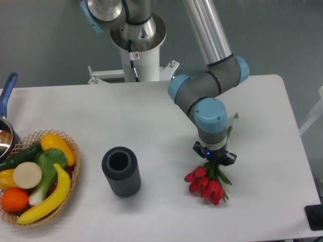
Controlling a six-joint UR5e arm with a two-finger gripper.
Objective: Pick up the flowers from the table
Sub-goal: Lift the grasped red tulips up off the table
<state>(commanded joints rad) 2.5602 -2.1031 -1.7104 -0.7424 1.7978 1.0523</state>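
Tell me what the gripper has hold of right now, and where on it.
The gripper is shut on the flowers, around the green stems just above the red buds.

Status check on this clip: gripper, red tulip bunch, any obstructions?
Two-finger gripper down over the stems, apparently closed on them. Bunch of red tulip flowers bunched tight below it, lift-off unconfirmed. Dark ribbed cylinder well left on white table, nothing blocking.

Red tulip flowers [207, 184] on the white table [151, 121]
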